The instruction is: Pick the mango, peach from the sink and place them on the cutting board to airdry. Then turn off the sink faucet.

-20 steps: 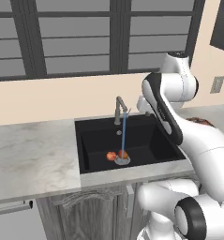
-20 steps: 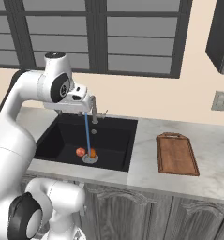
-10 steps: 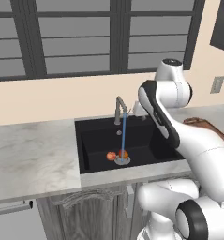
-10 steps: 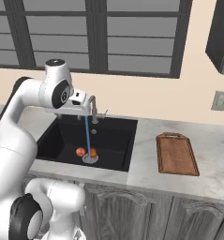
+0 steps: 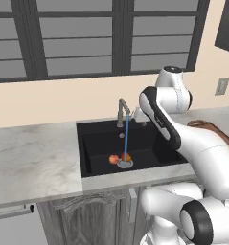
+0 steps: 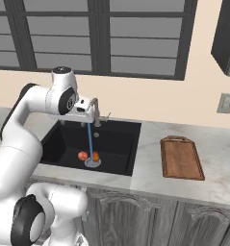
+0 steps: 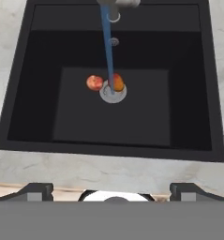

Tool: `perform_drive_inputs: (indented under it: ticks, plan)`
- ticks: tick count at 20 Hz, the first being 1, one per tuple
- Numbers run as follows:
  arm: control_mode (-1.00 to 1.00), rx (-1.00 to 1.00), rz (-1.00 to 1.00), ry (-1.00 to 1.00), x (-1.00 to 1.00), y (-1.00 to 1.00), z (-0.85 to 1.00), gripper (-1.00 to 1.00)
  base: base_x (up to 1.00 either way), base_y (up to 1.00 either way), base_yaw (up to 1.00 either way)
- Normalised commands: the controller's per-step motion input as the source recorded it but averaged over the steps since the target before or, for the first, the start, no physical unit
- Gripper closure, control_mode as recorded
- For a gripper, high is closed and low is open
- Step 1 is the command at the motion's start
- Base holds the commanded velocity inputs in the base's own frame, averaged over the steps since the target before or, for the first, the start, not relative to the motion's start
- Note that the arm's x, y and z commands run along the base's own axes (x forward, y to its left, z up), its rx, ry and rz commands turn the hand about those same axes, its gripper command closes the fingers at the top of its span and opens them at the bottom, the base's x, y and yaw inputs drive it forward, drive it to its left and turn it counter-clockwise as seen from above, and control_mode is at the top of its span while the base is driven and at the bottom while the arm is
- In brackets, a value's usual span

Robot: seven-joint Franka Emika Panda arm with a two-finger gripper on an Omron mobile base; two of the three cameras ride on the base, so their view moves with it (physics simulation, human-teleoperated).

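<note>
So the sink (image 7: 38, 117) is the big thing here, a deep matte-black basin sunk in pale marble counter (image 5: 34, 162); water runs in a thin blue stream from the sink faucet (image 5: 122, 109) straight onto the steel drain (image 7: 113, 93), so it's not off yet. Off to the right of the basin, well apart from it, the cutting board (image 6: 181, 157) lies flat on the marble, reddish-brown with a darker rim and nothing on it; loads of room for two small fruits.

The gripper (image 7: 111, 190) hangs high over the near edge of the sink looking down into it; its tips are spread wide with nothing between them.

Both fruits are on the basin floor. The mango (image 7: 117, 82) is the orange one with a yellowish tint, sitting on the drain's rim right under the stream; the peach (image 7: 94, 83) is the pinkish-red one just beside it to the left in the hand view, near touching.

Handling guess: both light, roundish and wet, so probably slippery and happy to roll; the peach likely bruises if squeezed hard. I'd come straight down and pinch across the widest middle, gently; with them so close together, the fingers need to straddle one without nudging the other.
</note>
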Motion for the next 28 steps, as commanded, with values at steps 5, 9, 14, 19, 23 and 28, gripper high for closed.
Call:
perform_drive_inputs:
  ticks: [5, 9, 14, 19, 23, 28]
  plan:
    - [-1.00, 0.02, 0.00, -0.03, 0.02, 0.04, -0.28, -1.00, 0.00, 0.00, 0.00]
    - [-1.00, 0.01, 0.00, -0.07, 0.00, 0.00, -0.30, -1.00, 0.00, 0.00, 0.00]
    - [-1.00, 0.00, 0.00, -0.09, 0.02, 0.00, -0.24, -1.00, 0.00, 0.00, 0.00]
    - [-1.00, 0.00, 0.00, -0.04, 0.10, 0.00, -0.23, -1.00, 0.00, 0.00, 0.00]
    - [-1.00, 0.00, 0.00, -0.02, 0.19, 0.00, -0.23, -1.00, 0.00, 0.00, 0.00]
    - [-1.00, 0.00, 0.00, -0.01, 0.16, 0.02, -0.25, -1.00, 0.00, 0.00, 0.00]
